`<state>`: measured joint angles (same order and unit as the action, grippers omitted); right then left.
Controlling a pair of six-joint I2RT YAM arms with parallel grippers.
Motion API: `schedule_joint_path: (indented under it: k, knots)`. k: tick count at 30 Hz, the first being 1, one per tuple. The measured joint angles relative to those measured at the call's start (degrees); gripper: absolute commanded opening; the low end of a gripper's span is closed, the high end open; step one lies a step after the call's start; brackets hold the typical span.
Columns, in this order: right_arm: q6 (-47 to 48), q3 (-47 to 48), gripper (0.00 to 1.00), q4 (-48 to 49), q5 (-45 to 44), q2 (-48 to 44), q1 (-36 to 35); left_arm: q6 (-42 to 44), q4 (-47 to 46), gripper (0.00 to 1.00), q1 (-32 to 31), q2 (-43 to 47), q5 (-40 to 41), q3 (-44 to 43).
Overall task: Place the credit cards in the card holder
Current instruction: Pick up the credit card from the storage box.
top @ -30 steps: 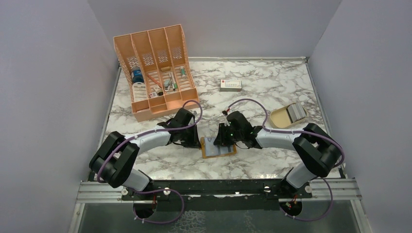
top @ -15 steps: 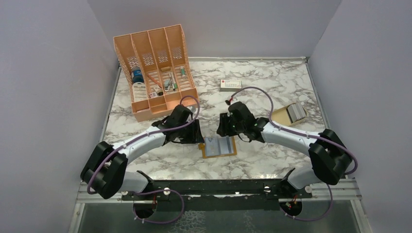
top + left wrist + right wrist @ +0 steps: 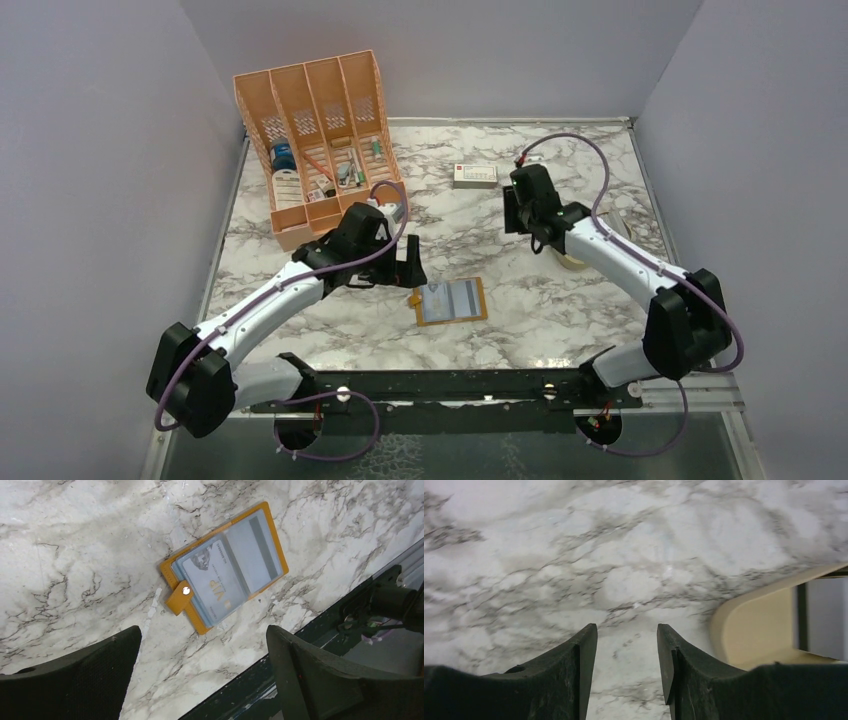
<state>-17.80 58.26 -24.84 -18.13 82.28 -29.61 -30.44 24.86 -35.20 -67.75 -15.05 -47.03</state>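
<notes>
Card holder (image 3: 450,301) open and flat on table (image 3: 560,160), lower centre of top view; left wrist view adds what top view can't resolve: credit cards (image 3: 225,575) tucked in its pockets, stud tab (image 3: 181,596) at its left edge. Left gripper (image 3: 410,262) just upper left of holder, jaws wide apart, empty, not touching it. Right gripper (image 3: 516,208) well apart at upper right, near white box (image 3: 474,175); jaws partly apart, nothing between. Right wrist view alone shows tan dish (image 3: 749,625) at frame right with grey card (image 3: 824,612) inside; in top view right arm (image 3: 630,265) hides most of the dish.
</notes>
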Motion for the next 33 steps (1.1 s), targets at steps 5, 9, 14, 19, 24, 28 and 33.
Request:
schedule_joint_path:
  k: [5, 9, 14, 19, 24, 28, 33]
  knots:
    - [4.61, 5.46, 0.49, -2.95, -6.82, 4.74, 6.71, 3.52, 2.49, 0.99, 0.00, 1.03, -0.09, -0.13]
    - [7.76, 9.05, 0.49, -5.22, -10.73, 7.72, 12.11, 5.33, 3.80, 0.99, 0.00, 1.11, -0.11, -0.13]
    - [11.23, 11.80, 0.51, -7.26, -12.26, 9.05, 18.88, 6.27, 4.33, 0.99, 0.00, 1.11, -0.11, -0.13]
    - [13.92, 13.88, 0.53, -9.27, -12.20, 11.82, 24.35, 6.97, 4.50, 0.99, 0.00, 1.27, -0.11, -0.13]
    - [15.34, 13.81, 0.55, -11.54, -12.09, 15.19, 26.27, 7.06, 4.83, 0.99, 0.00, 2.05, -0.09, -0.13]
    - [16.13, 13.40, 0.56, -11.82, -11.61, 15.54, 27.21, 7.06, 4.90, 0.99, 0.00, 2.10, -0.11, -0.13]
    - [16.50, 12.00, 0.56, -11.61, -11.72, 15.80, 27.85, 7.10, 5.07, 0.99, 0.00, 2.10, -0.11, -0.13]
